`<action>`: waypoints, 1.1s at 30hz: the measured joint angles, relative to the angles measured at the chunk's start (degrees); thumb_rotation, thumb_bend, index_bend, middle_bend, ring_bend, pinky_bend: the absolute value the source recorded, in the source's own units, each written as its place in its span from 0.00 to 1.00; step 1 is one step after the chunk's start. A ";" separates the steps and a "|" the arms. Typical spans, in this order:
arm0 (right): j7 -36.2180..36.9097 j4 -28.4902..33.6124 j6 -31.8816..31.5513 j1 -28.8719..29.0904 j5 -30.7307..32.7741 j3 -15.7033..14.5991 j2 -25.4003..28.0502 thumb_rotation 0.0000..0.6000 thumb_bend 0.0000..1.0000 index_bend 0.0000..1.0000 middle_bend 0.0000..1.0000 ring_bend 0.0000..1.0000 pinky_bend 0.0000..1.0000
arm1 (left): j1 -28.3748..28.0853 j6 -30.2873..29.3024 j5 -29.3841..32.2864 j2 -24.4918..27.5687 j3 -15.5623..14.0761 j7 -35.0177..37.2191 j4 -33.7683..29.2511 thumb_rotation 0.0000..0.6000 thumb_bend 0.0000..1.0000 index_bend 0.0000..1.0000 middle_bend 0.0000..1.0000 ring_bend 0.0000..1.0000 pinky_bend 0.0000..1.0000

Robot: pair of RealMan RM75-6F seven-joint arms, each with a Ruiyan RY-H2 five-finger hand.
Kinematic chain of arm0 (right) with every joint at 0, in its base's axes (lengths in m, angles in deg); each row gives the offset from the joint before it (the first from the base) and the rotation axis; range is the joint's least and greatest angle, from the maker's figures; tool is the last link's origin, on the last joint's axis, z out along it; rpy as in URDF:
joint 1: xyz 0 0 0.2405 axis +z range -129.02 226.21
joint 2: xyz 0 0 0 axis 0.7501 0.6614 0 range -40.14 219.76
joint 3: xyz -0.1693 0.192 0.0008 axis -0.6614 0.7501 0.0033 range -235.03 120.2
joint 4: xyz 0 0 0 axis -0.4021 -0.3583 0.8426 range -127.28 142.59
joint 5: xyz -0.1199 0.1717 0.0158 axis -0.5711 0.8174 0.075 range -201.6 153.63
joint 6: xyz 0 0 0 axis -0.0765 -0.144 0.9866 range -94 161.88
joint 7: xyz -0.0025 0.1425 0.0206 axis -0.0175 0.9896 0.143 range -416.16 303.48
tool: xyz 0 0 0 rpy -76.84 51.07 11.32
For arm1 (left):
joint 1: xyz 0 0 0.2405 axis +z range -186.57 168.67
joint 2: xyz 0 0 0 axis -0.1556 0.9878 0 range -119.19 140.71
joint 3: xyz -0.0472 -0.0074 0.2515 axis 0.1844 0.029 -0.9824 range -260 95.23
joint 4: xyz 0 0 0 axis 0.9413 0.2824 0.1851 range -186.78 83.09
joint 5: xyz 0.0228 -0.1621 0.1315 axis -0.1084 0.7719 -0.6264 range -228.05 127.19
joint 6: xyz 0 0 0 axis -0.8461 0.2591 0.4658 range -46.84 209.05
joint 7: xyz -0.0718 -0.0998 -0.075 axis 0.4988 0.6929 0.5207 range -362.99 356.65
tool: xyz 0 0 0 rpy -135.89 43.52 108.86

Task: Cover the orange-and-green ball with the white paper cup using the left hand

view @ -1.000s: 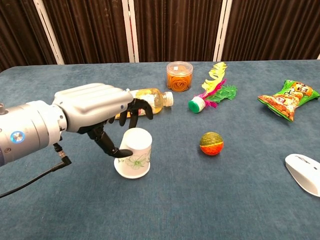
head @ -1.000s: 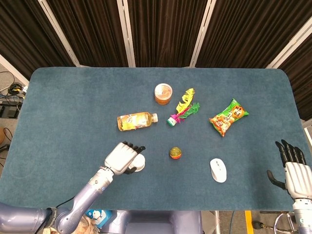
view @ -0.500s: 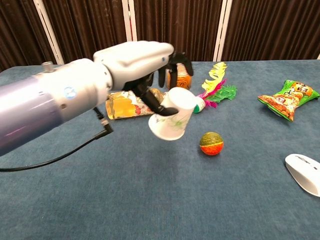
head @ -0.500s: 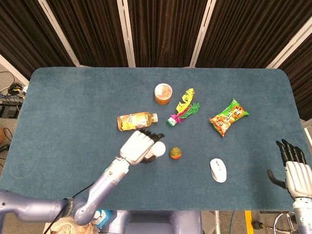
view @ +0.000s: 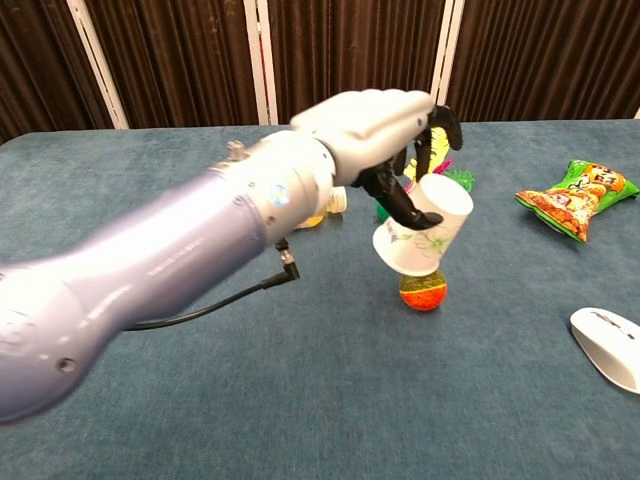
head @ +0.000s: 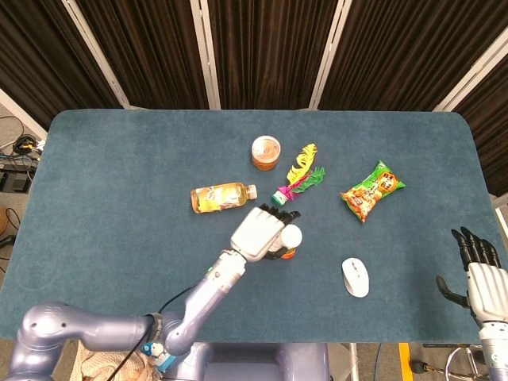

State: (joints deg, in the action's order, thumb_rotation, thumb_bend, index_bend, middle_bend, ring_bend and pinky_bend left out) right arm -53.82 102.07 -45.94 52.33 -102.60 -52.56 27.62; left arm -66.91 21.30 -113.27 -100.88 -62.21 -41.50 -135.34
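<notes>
Chest view: left hand grips white paper cup, tilted, mouth just above orange-and-green ball at frame centre. Shuttlecock and bottle near behind; mouse lower right. Right hand spread, empty, over table's front right corner.

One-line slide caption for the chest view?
Left hand holds the white paper cup tilted, mouth down, just above the orange-and-green ball.

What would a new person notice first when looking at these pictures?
The left hand holds the white paper cup tilted, mouth down, just above the orange-and-green ball near the table's middle. Behind them lies a bright feather shuttlecock, and a snack bag lies further right.
</notes>
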 measured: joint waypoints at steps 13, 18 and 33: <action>1.10 0.14 -0.38 -0.41 0.26 0.13 0.49 1.00 0.35 0.00 0.00 0.00 0.03 | -3.29 1.48 0.23 -5.76 -0.67 1.97 7.92 1.00 0.25 0.22 0.41 0.38 0.42; 1.05 0.16 -0.47 -0.52 0.34 0.12 0.55 1.00 0.35 0.00 0.00 0.00 0.03 | -2.68 1.24 0.01 -4.97 -1.61 1.95 7.45 1.00 0.25 0.22 0.41 0.38 0.42; 0.63 0.60 -0.52 -0.67 0.35 -0.02 0.52 1.00 0.35 0.00 0.00 0.00 0.03 | 2.55 -0.09 5.48 1.14 -6.17 -2.37 -0.57 1.00 0.13 0.11 0.17 0.19 0.25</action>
State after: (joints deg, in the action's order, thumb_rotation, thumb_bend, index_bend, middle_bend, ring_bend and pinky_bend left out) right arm -53.20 102.67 -46.47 51.67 -102.24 -52.57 28.14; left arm -64.35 21.21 -107.79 -99.74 -68.39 -43.87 -135.91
